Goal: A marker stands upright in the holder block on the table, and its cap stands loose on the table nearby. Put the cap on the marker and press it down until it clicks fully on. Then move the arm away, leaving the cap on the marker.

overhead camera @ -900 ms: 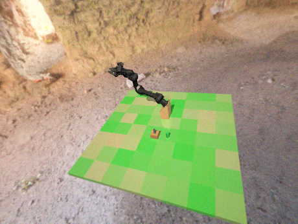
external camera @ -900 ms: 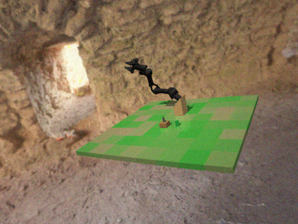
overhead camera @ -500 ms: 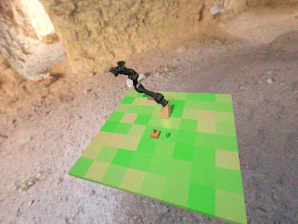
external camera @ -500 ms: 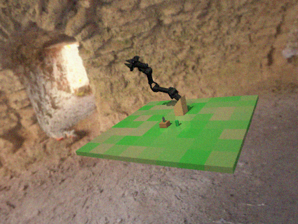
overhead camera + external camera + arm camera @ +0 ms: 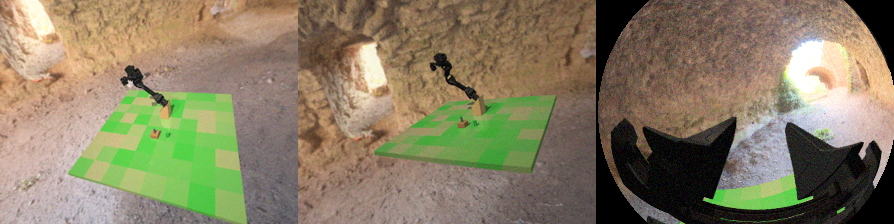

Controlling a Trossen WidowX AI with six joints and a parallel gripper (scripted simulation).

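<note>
The jaws (image 5: 124, 81) (image 5: 432, 67) are partly open with nothing in them, high up and well apart from the little green cap (image 5: 167, 134) (image 5: 475, 123). The cap stands down on the tabletop (image 5: 204, 165) (image 5: 492, 150) (image 5: 756, 194), near the block (image 5: 155, 134) (image 5: 462, 124) with the upright marker (image 5: 154, 131) (image 5: 461, 119).

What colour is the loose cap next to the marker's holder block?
Green; the top view shows it best.

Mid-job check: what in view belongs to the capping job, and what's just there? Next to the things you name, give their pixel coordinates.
For the job:
- dark upright marker (image 5: 154, 131) (image 5: 461, 119)
- orange-brown holder block (image 5: 155, 136) (image 5: 462, 124)
- small green cylindrical cap (image 5: 168, 134) (image 5: 475, 123)

Not needed:
- tan wedge-shaped block (image 5: 165, 112) (image 5: 479, 108) by the arm's lower end
</note>
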